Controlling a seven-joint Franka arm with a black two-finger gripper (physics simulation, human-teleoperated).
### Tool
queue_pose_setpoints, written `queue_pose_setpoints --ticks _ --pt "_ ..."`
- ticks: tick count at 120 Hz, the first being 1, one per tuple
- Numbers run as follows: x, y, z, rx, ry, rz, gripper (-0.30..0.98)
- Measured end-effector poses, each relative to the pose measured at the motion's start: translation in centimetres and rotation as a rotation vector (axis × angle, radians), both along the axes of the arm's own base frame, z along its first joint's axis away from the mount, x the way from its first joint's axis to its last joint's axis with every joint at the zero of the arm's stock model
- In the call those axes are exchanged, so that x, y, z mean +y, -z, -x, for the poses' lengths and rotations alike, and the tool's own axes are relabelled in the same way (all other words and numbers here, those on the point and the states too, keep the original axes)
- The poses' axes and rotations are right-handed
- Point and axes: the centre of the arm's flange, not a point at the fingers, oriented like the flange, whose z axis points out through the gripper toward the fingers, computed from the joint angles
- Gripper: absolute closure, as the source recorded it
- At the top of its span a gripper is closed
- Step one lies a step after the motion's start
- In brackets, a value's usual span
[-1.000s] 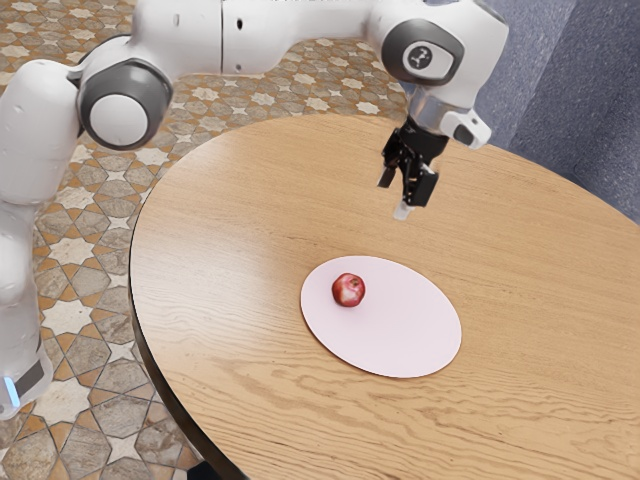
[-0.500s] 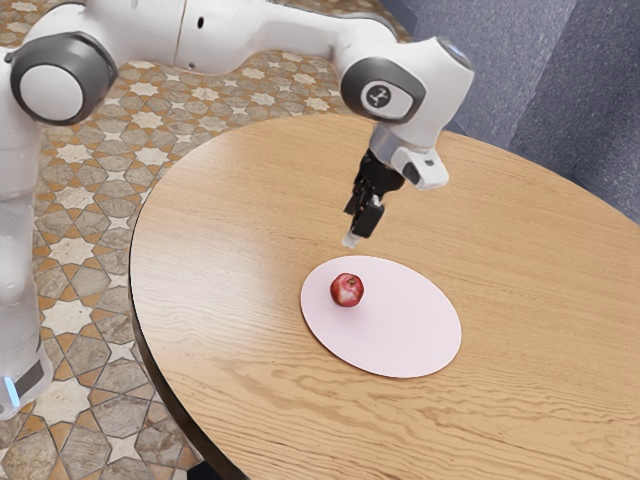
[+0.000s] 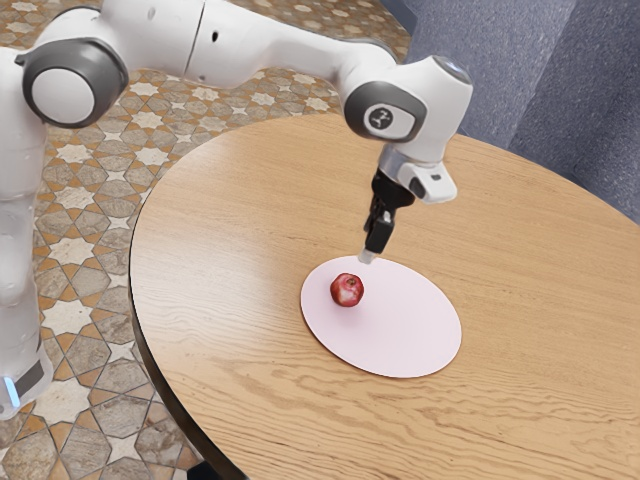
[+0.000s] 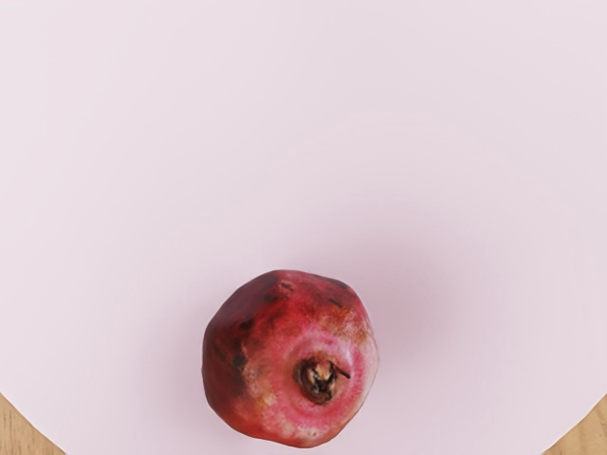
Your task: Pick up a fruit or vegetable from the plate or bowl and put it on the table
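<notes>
Exterior view: red fruit [image 3: 347, 290] on the pink plate [image 3: 405, 325], near its ten-o'clock edge, with open room from one through seven o'clock. Gripper [image 3: 368, 253] near the twelve-o'clock rim, apart from the fruit; opening impossible to tell, nothing visibly held.

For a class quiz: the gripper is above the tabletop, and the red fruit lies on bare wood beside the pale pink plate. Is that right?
Not quite: the red fruit lies on the pale pink plate, as both views show. The gripper is above the tabletop.
</notes>
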Motion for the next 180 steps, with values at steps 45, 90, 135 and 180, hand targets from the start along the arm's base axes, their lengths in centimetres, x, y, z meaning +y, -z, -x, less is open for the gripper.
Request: queue_pose_setpoints --ticks 45,90,135,180 --pt "0.4 3.7 0.1 0.008 0.023 0.014 0.00" --pt "0.4 7.6 0.4 0.032 0.032 0.047 0.00" --pt "1.8 10.2 0.3 0.047 0.013 0.059 0.00" --pt "1.6 10.2 0.2 0.032 0.022 0.060 0.28"
